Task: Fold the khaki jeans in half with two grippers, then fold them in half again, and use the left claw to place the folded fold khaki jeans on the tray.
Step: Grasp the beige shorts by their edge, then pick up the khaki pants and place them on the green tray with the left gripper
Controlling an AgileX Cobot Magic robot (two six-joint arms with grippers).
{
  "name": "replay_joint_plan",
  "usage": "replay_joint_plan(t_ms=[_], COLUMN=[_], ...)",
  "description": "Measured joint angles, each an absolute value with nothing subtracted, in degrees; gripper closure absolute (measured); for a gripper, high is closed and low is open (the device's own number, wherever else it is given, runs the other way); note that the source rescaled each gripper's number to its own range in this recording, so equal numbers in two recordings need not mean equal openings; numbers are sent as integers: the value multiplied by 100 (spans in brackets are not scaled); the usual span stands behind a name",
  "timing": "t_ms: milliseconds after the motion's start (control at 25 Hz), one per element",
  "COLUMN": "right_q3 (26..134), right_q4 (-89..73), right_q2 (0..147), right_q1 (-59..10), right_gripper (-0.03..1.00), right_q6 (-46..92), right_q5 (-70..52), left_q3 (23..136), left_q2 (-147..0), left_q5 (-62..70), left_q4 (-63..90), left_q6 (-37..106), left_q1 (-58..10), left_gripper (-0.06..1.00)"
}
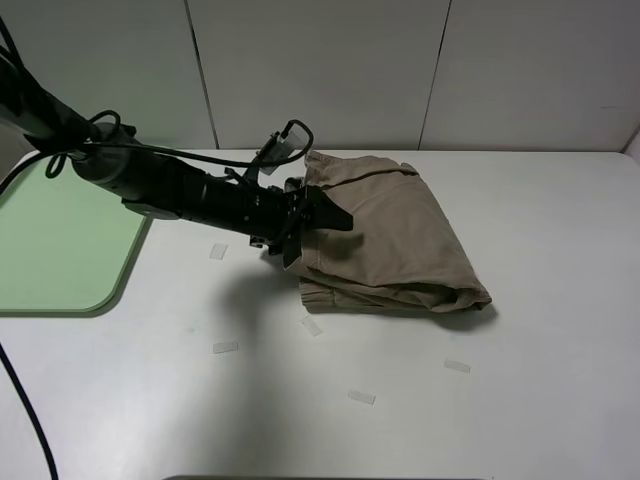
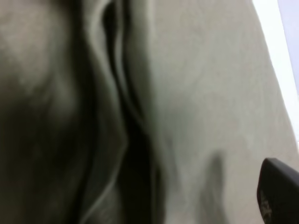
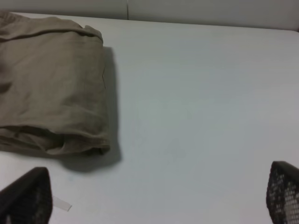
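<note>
while the right fingers [image 3: 282, 198] gape unseen overhead, left fingers [image 1: 318, 226] straddle folded khaki jeans [image 1: 400, 235].

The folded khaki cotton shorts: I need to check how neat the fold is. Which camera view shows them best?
The exterior high view: the whole folded khaki cotton shorts show there, stacked edges included. The left wrist view gives only a blurred close-up of layers; the right wrist view cuts part of them off.

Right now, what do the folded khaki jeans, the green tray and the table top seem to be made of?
Khaki jeans: woven cotton-like cloth, matte, going by soft creases and stitched seams.
Tray: probably plastic, pale mint green, smooth, with a rounded corner and low rim.
Table: smooth white, laminate or painted board; cannot tell which. It has a faint sheen.
</note>
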State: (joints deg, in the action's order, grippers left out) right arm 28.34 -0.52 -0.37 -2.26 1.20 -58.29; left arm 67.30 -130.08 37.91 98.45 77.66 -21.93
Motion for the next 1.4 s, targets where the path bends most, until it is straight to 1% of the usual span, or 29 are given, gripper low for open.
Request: replay_joint_plan(t_ms=[280,360,400,440,560,800,840,880,1280,1400], right_q3=[2834,2834,2834,2834,2834,2834,2834,2834,2834,2834], right_q4=[-57,-57,-57,-57,-57,-57,-57,-57,-57,-57], right_q2=[-37,-37,-37,-37,-37,-37,-37,-37,-37,-37], right_q1=[-226,-226,-226,-226,-226,-226,-226,-226,-226,-226], right_gripper=[-3,-3,-3,-3,-3,-3,-3,-3,-3,-3], right_q6=[120,120,120,120,120,120,120,120,120,120], right_q5=[-5829,-5829,-5829,-5829,-5829,-5829,-5829,-5829,-5829,-5829], left_q3=[6748,6760,6765,6765,6765,6765,6765,6765,6800,6974], left_q2=[-13033,-13033,-13033,-13033,-13037,-13037,-13037,-13037,-13037,-13037], left_q5=[3629,3547,3498,3461,3374,3342,3342,3342,3408,3595], left_q4=[9845,9845,9845,9845,9845,9845,9845,9845,9826,9498], left_q6=[7766,7759,7759,7759,7759,7759,7759,7759,7753,7553], left_q1=[-2288,-2314,-2327,-2332,-2345,-2350,-2350,-2350,-2343,-2297], left_gripper=[16,19,23,27,45,85,91,94,94,94])
